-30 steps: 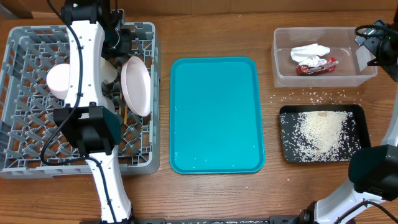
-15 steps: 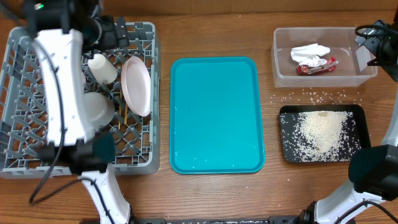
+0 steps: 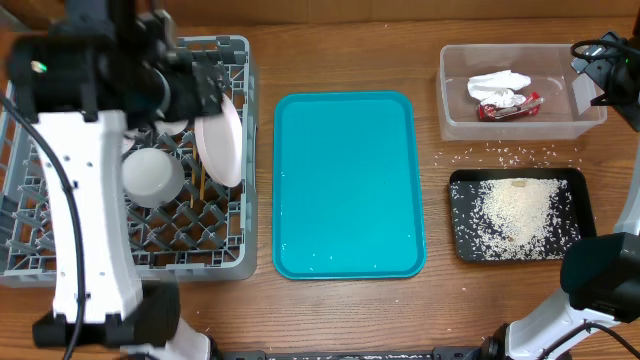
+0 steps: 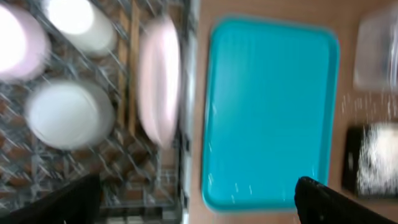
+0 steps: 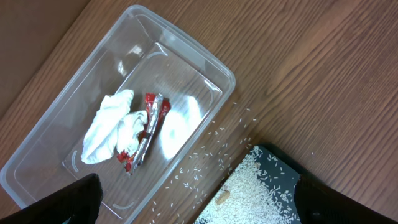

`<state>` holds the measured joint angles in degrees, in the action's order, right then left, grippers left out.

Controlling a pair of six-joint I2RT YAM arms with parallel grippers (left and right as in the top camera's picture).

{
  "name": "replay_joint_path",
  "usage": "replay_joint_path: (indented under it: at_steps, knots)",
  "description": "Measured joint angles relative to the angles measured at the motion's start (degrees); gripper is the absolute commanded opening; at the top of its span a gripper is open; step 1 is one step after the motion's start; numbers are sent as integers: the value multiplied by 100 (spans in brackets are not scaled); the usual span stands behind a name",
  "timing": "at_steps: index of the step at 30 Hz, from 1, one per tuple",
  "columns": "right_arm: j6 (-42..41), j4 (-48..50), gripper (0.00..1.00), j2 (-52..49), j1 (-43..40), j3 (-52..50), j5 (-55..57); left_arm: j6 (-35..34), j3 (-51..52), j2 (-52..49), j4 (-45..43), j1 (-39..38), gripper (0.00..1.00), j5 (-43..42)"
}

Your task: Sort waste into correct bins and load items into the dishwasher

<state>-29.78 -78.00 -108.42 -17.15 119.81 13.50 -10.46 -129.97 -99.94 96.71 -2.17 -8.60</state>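
The grey dishwasher rack point(image 3: 40, 250) holds the pale-pink plate point(image 3: 220, 140) on edge, a grey-white bowl point(image 3: 152, 175) and the chopsticks point(image 3: 201, 185). From high above, the blurred left wrist view shows the plate point(image 4: 158, 87), grey-white bowl point(image 4: 68, 115), pink bowl point(image 4: 18, 40), white cup point(image 4: 78, 22) and chopsticks point(image 4: 132, 62). My left gripper point(image 4: 199, 180) is open and empty. The clear tub point(image 5: 186, 56) contains the napkin point(image 5: 109, 124) and red wrapper point(image 5: 146, 127). My right gripper point(image 5: 198, 180) hangs open above the tub's corner. Rice point(image 3: 515, 210) fills the black tray point(image 3: 460, 245).
The teal serving tray point(image 3: 345, 185) lies between the rack and the bins. Loose rice grains point(image 3: 500, 153) are scattered on the wood between the clear tub and the black tray. My raised left arm point(image 3: 85, 180) covers part of the rack from above.
My left gripper has opened and the arm has lifted away from the back of the rack, leaving the cup there. The right arm has not moved.
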Motion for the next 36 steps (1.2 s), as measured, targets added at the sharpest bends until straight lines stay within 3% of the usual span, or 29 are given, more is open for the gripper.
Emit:
replay_joint_path:
  at_steps: [5,11,16,24,31,36]
  knots:
    - [-2,0,100,0,-2,0,-2,-160,1508,929,-181,-730,100,63]
    - [0,-2,100,0,-2,0,-2,-452,3233,2260,-1419,-1711,100,173]
    - [-2,0,100,0,-2,0,0,-1287,4529,3161,-1762,-2485,100,549]
    - [-2,2,100,0,0,0,0,-2124,5591,3215,-1609,-2636,100,1021]
    - [-4,2,100,0,0,0,-4,-2166,5672,2887,-1862,-2636,100,1104]
    - [-2,2,100,0,-2,0,-2,-1088,5698,2691,-3095,-2636,100,1154]
